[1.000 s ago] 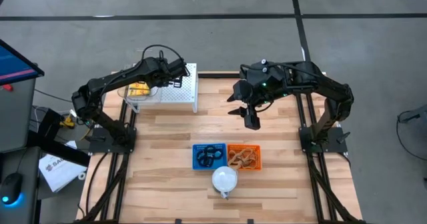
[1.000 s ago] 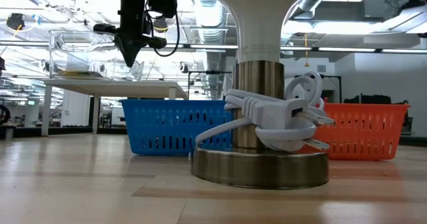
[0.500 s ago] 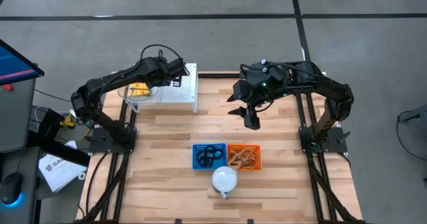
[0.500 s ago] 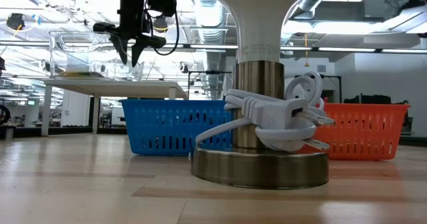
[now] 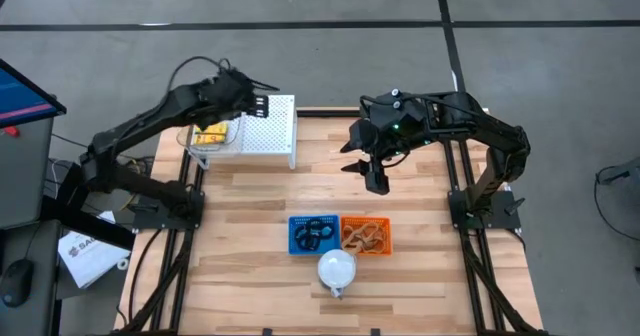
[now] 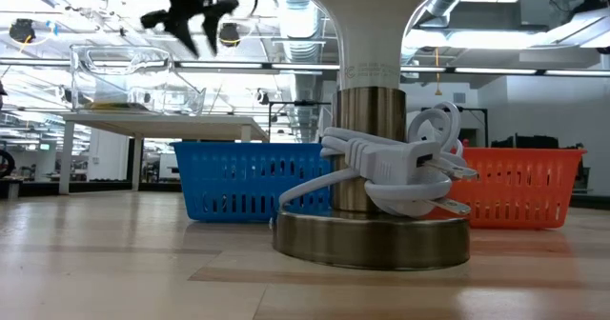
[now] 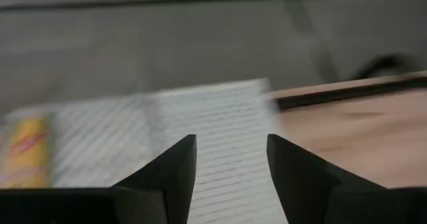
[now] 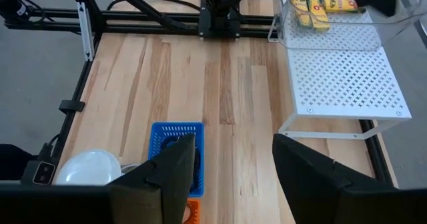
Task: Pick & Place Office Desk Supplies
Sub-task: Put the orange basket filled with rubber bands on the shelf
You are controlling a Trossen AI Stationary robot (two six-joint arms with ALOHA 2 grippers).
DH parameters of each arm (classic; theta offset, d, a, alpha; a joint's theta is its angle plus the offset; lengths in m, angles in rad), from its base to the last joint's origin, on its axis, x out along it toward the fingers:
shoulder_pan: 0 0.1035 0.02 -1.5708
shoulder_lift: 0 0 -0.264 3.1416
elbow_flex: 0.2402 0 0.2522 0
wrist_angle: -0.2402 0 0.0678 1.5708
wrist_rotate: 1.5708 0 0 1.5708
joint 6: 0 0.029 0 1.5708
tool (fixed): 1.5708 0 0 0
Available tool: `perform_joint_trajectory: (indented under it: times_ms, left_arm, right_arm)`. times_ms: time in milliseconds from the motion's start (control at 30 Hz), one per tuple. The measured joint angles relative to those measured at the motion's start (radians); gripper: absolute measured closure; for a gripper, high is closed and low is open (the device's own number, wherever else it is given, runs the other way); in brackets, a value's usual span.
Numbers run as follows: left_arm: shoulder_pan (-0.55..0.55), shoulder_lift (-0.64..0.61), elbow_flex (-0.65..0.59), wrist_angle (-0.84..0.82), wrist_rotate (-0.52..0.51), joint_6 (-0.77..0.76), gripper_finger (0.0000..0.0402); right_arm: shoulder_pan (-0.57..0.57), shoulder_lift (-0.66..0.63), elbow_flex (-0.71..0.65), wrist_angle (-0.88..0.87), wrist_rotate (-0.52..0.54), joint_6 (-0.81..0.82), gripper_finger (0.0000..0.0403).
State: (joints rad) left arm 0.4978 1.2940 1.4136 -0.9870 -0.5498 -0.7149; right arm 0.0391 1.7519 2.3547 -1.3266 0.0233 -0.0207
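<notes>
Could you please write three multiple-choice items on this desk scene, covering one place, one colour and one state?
1. Where does the white lamp stand?
A. In front of the two baskets
B. On the white rack
C. Off the table

2. What colour is the basket holding the black rings?
A. Orange
B. Blue
C. Green

3. How is the left gripper?
A. Shut on a clip
B. Open, empty
C. Shut on a ring

Answers: 1 A, it sits just in front of both baskets; 2 B, the rings lie in the blue basket; 3 B, its fingers stand apart with nothing between.
</notes>
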Motion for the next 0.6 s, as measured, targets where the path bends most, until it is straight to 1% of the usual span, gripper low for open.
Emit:
perform_joint_trajectory:
  times_ms: [100, 200, 300, 400, 467, 600]
  left_arm:
    - [-0.031, -0.066, 0.0, 0.124, 0.108, 0.137, 0.0229]
    - [-0.081, -0.13, 0.0, 0.222, 0.256, 0.277, 0.0236]
    - [-0.144, -0.191, 0.0, 0.242, 0.438, 0.355, 0.0243]
    - [-0.229, -0.238, -0.004, 0.237, 0.589, 0.371, 0.0249]
    - [-0.308, -0.261, -0.017, 0.233, 0.632, 0.371, 0.0253]
    - [-0.49, -0.273, -0.06, 0.228, 0.636, 0.371, 0.026]
  right_arm:
    - [-0.006, 0.0, 0.0, 0.001, 0.002, 0.018, 0.0204]
    - [-0.018, 0.0, 0.0, 0.002, 0.003, 0.051, 0.0204]
    - [-0.033, 0.0, 0.0, 0.003, 0.013, 0.09, 0.0204]
    - [-0.037, 0.0, 0.0, 0.002, 0.049, 0.119, 0.0204]
    - [-0.037, 0.0, 0.0, -0.013, 0.077, 0.14, 0.0204]
    - [-0.037, 0.0, -0.006, -0.112, 0.123, 0.2, 0.0204]
